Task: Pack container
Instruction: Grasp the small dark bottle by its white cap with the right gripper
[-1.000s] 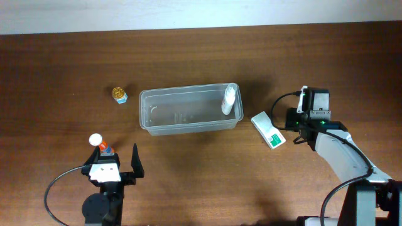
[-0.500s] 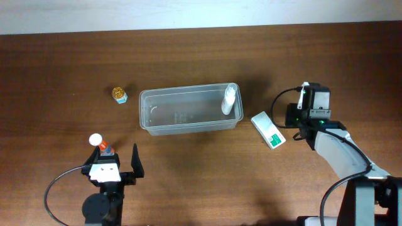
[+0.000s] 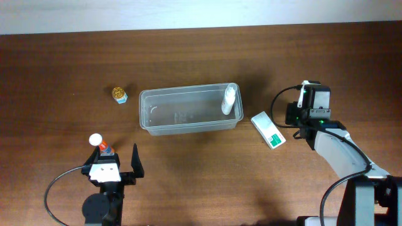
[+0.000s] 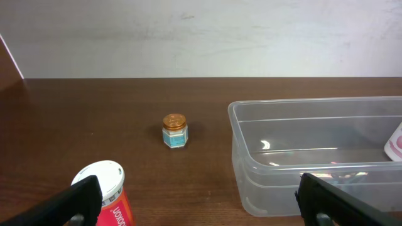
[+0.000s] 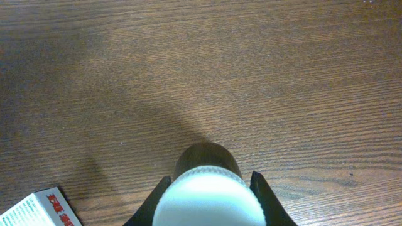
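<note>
Clear plastic container [image 3: 182, 117] sits mid-tabletop [image 3: 63, 63], with a white bottle [image 3: 229, 99] inside at its right end. Gold-lidded jar [image 3: 119, 95] stands just left of the container; green-and-white box [image 3: 269, 130] lies just right of it. Left tool [image 4: 198, 201], near side of the container, has its jaws wide apart and empty; red bottle [image 4: 108, 196] sits beside it. Right tool [image 5: 209, 188], right of the container beyond the box, is clamped on a white cap [image 5: 209, 204].
</note>
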Action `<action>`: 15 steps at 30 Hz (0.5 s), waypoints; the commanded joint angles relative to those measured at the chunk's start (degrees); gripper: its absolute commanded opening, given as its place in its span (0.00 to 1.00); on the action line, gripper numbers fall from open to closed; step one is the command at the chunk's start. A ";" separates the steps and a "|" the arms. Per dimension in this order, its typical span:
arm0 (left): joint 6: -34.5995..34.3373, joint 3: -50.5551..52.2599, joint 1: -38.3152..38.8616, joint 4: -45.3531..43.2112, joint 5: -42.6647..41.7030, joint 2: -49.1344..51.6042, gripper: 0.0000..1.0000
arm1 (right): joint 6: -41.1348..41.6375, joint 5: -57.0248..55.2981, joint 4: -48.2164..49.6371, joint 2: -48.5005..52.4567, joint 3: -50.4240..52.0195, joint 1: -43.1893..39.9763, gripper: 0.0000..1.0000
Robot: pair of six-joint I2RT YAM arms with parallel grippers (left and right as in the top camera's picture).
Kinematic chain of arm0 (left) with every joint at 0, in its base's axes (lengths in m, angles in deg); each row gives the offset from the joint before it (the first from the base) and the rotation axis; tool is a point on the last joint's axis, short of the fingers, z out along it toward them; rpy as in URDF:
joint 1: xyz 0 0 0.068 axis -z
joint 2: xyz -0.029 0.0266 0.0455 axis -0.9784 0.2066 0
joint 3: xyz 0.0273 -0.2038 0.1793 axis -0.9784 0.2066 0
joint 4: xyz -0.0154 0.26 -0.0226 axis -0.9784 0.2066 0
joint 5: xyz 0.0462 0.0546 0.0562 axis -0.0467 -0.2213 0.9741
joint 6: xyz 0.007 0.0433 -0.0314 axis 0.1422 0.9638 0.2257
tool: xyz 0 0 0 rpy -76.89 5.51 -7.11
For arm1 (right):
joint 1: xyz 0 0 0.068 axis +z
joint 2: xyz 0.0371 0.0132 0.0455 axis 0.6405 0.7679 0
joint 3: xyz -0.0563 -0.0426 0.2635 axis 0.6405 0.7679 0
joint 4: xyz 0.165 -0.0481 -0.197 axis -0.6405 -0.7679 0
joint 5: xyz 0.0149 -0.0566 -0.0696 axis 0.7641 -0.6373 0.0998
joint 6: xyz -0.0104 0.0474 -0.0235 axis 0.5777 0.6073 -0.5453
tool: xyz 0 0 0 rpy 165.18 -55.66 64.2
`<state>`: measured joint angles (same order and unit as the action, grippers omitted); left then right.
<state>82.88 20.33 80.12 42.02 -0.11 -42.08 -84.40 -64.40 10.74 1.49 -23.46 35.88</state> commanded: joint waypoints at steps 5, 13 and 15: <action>0.24 0.55 -0.35 -0.04 -0.61 -0.35 0.99 | -0.37 1.49 -4.37 -1.38 -3.15 -0.28 0.15; 0.24 0.55 -0.35 -0.04 -0.61 -0.35 0.99 | 2.73 3.61 -20.31 -5.51 -14.67 -0.20 0.16; 0.24 0.55 -0.35 -0.02 -0.61 -0.35 0.99 | 2.93 6.91 -24.81 -6.14 -18.03 -0.20 0.17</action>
<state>82.88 20.33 80.12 42.02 -0.11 -42.08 -83.15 -61.30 -11.71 -1.46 -35.72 35.86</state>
